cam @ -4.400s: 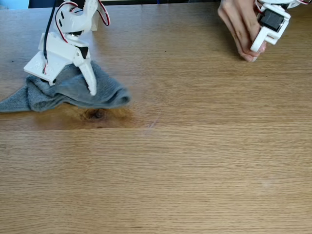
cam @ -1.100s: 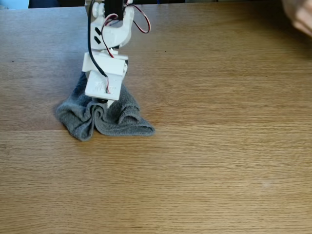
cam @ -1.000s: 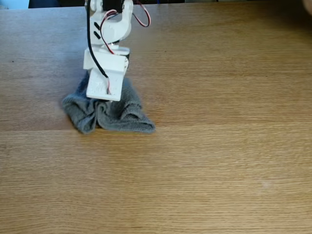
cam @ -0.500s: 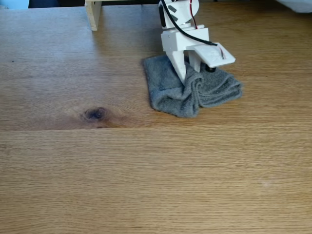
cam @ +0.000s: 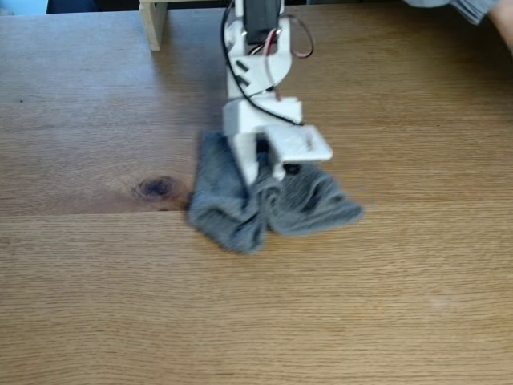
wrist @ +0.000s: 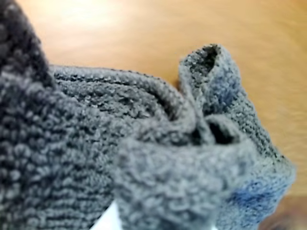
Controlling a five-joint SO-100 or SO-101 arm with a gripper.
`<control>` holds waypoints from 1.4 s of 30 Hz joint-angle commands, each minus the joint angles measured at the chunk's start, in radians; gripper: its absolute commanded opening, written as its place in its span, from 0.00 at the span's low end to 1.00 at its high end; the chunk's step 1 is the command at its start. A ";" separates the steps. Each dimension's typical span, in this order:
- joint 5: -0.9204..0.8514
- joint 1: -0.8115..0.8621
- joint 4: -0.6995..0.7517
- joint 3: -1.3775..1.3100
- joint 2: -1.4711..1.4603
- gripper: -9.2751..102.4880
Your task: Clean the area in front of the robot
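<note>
The robot (cam: 255, 64), a white arm with black servos and red and black wires, reaches down from the top middle of the fixed view. Its gripper (cam: 263, 183) is shut on a bunched grey terry cloth (cam: 313, 204) and presses it onto the oak tabletop (cam: 337, 313). The cloth lies just right of the dark knot (cam: 156, 188). In the wrist view the grey cloth (wrist: 96, 124) sits folded right before the lens, with blurred tabletop (wrist: 144, 24) behind it. A white sliver of a finger (wrist: 106, 221) pokes out below the cloth.
A pale wooden post (cam: 152, 22) stands at the far edge, left of the arm. A grey sleeve (cam: 469, 8) of a person shows in the top right corner. Bare wood stretches across the near half of the table.
The arm has dragged the cloth from the left over the knot to the right, and in the last half second back leftward and nearer the camera. The knot is now uncovered.
</note>
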 commanded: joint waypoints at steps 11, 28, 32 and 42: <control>0.006 0.123 0.862 -0.311 0.264 0.08; -0.356 0.235 1.045 0.216 1.017 0.08; -0.453 0.442 1.098 0.279 1.058 0.08; -0.689 0.749 1.081 0.500 1.089 0.08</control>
